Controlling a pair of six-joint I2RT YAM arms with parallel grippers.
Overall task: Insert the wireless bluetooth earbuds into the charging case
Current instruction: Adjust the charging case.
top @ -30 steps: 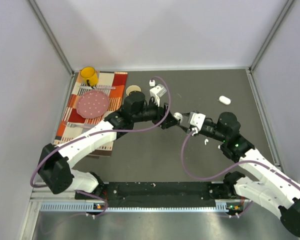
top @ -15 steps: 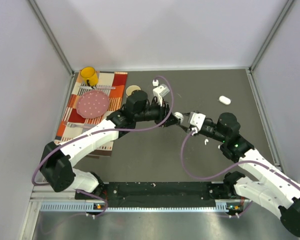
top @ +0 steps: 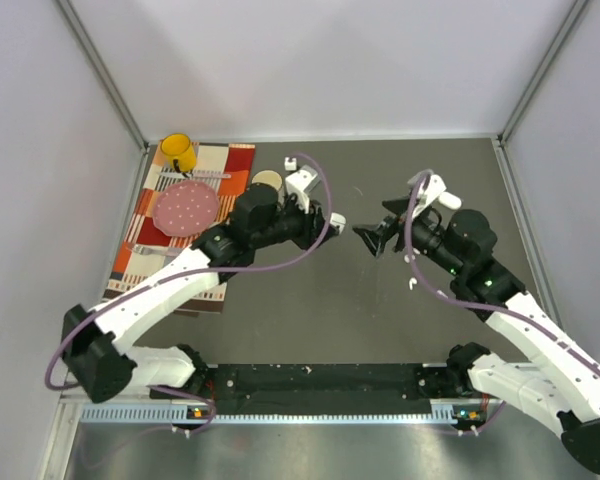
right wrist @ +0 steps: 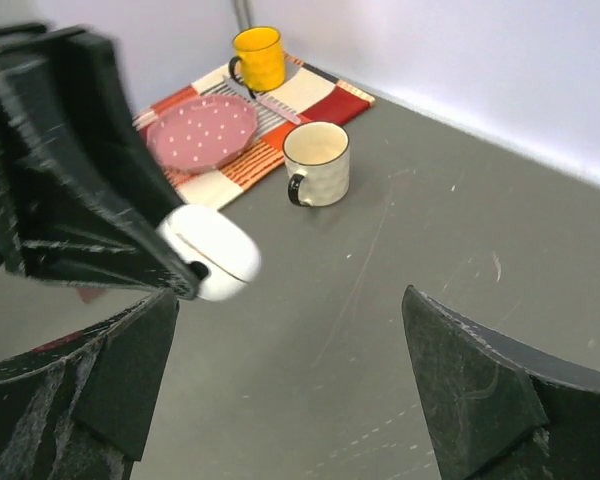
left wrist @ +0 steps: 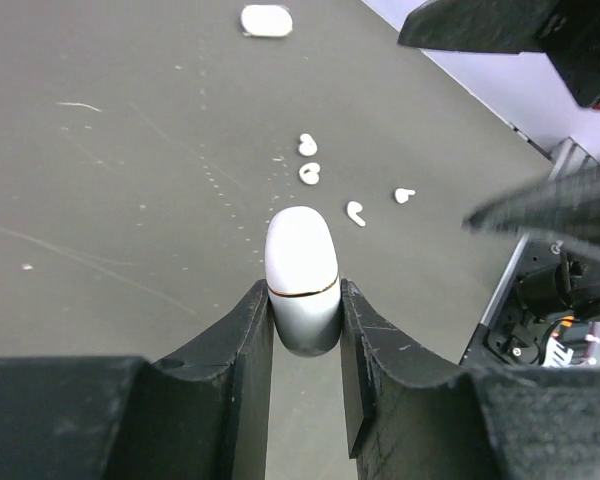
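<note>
1. Four wireless bluetooth earbuds (left wrist: 310,173), tiny and glossy white, loose on the dark worktop (left wrist: 130,150) right of centre. Scattered in a small cluster, none in the case. Mostly hidden under the right arm (top: 500,300) from overhead.
2. Just left of them, the closed charging case (left wrist: 301,260), lid seam shut, rounded end pointing towards the earbuds. Apparently held clear of the worktop.
3. Pinched across its lower half by the left gripper (left wrist: 304,300), narrowed to the width of the case with both fingers pressed on its sides.
4. Facing it from the right, the right gripper (right wrist: 290,295): spread wide, holding nothing, near the case but not touching.
5. First hazard, as a judgement: no way in for any earbud with the lid shut. Prying at it risks twisting the smooth shell out of the pinch or dropping it.
6. Second hazard: bits far smaller than a finger. Easy to flick away, to nip askew, or to seat in the wrong well or the wrong way round.
7. Third: two grippers at close quarters, so a real chance of a knock on a hasty reach.
8. Further out: a second white case (left wrist: 266,20) beyond the earbuds to the right, well apart. On the far left, a striped cloth (right wrist: 315,92) bearing a pink dotted plate (right wrist: 202,130) and a yellow mug (right wrist: 258,58), with a cream cup (right wrist: 317,160) just beside it.
9. Nothing from that group between earbuds and case, only the right arm itself above the earbuds.
</note>
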